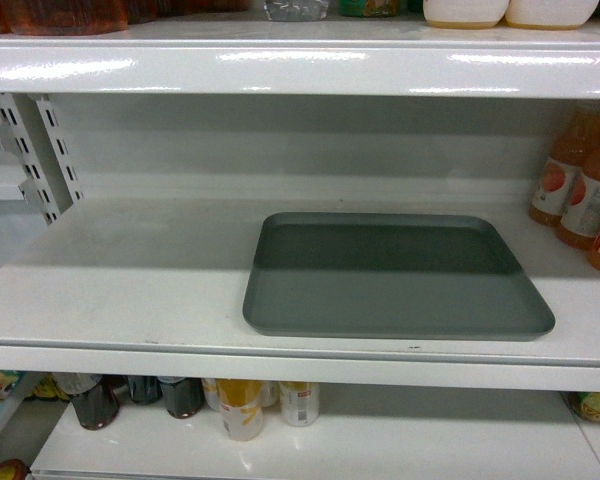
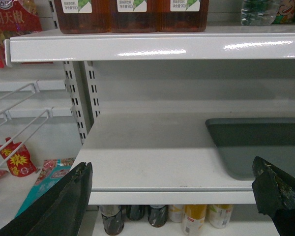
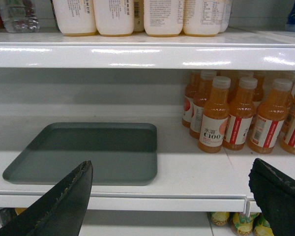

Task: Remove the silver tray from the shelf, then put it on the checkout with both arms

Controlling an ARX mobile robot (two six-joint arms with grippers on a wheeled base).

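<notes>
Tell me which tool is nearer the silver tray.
Right, by a little. The right tool hangs before the shelf just off the silver tray's right front corner; the left tool sits further off its left edge. Both open, neither touching.

Bright overhead light – glare streaks along the shelf [image 1: 300, 70] lip, shadow across the silver tray's [image 1: 390, 275] back half.

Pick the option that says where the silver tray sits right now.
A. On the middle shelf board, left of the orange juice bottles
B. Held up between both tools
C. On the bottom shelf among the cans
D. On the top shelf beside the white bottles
A: the silver tray lies flat on the shelf, with the orange juice bottles to its right, and neither tool touches it.
</notes>
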